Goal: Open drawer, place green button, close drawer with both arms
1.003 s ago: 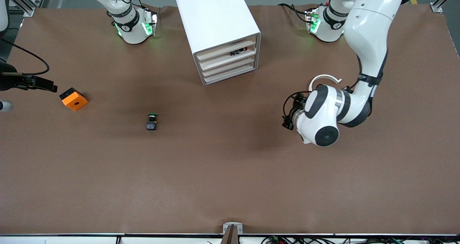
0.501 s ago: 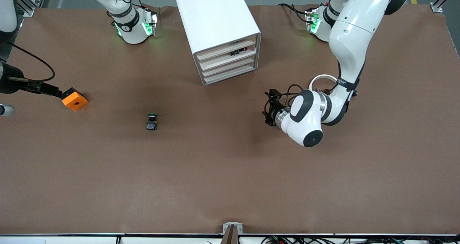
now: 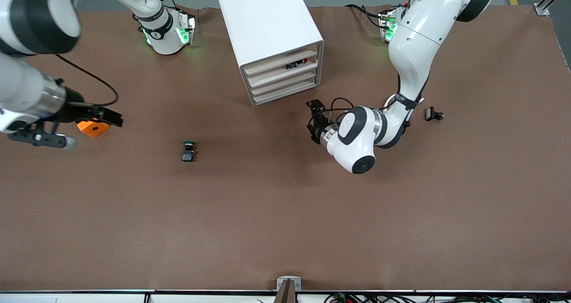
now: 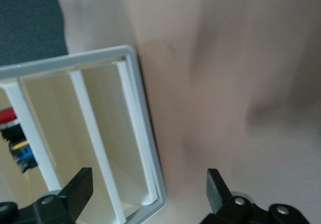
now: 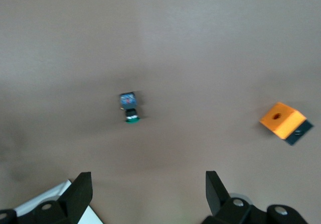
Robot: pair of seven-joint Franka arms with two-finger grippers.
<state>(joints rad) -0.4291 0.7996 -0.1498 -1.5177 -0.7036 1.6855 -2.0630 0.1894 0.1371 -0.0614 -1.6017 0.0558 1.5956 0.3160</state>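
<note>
Brown paper-covered tabletop (image 3: 285,213), both arms at work over it. Tiny push-button with a round green cap and dark block body (image 3: 188,151) lies untouched on the open surface, nearer the front camera than the white boxy cabinet (image 3: 267,35), toward the right arm's end. The cabinet's face shows open, recessed slots between white ledges; something small and dark shows in a gap near the top. Left claw (image 3: 313,120) has travelled across from the left arm's end over the last second and now sits low just in front of the cabinet's drawer face, jaws spread wide and empty; its wrist view frames the cabinet's corner between the fingers. Right claw (image 3: 105,115) has swung in over the orange cube with a hole (image 3: 91,128), also wide and empty, button visible ahead of it. Small dark part (image 3: 433,114) has come into sight by the left arm. Judgement: opening step about to begin; nothing grasped yet.
</note>
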